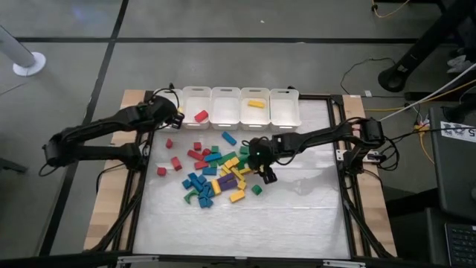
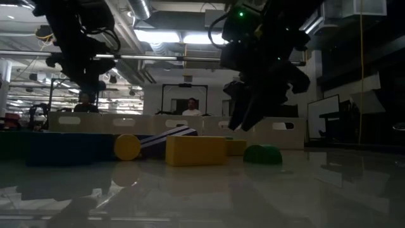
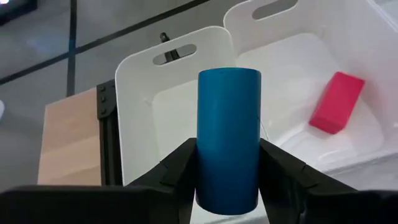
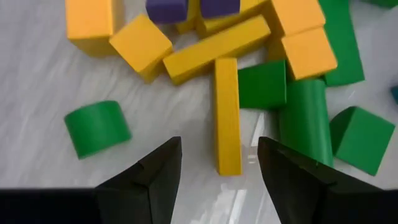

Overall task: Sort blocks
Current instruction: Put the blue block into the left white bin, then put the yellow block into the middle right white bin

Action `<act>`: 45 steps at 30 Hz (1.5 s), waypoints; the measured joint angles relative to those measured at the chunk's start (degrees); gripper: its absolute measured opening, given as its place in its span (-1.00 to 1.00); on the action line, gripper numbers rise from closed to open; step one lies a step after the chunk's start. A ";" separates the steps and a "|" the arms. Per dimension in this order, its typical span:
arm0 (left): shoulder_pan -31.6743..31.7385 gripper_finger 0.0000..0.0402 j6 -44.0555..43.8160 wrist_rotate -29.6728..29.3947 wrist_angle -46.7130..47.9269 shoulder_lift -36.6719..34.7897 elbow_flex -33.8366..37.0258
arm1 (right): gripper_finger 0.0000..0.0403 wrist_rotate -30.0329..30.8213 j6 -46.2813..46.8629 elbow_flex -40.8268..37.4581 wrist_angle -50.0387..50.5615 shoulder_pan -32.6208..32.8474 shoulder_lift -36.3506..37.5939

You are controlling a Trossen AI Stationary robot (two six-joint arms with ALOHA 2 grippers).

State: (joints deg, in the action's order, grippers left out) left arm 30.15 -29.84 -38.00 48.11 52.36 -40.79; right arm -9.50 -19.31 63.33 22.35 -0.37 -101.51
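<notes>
The left gripper (image 3: 228, 180) is clenched on a blue wooden cylinder (image 3: 228, 137), holding it upright above the leftmost white plastic bin (image 3: 140, 112); the neighbouring white plastic bin (image 3: 373, 74) beyond it holds a red wooden bar (image 3: 336, 102). This looks like the drop-off step: the next move calls for spreading the fingers so the cylinder falls inside the bin walls. The right gripper (image 4: 219, 165) hangs with its fingers parted and empty over the heap of mixed coloured blocks (image 1: 217, 173), a slim yellow wooden bar (image 4: 227, 115) lying straight ahead between its fingertips and a green half-round block (image 4: 97, 127) off to one side, ready for lowering and closing.
</notes>
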 joint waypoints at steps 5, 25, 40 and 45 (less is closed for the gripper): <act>1.64 -0.22 1.05 -0.02 -1.26 2.06 0.06 | 0.06 0.03 0.68 -1.21 -3.21 0.01 0.00; 2.74 0.00 5.78 11.11 -1.08 3.89 -3.22 | 0.06 0.07 1.28 -1.29 -5.42 0.01 -4.93; -8.38 -0.05 2.17 41.33 5.01 0.87 -4.23 | -0.70 3.64 2.58 -1.14 -7.92 -0.03 -7.26; -13.91 -0.05 -0.92 42.34 11.19 0.87 -4.25 | -0.73 4.52 2.36 1.48 -3.42 0.01 -7.48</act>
State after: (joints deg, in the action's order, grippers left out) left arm 16.23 -30.76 4.34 59.30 53.23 -45.04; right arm -4.98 -16.95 64.81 18.93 -0.36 -108.99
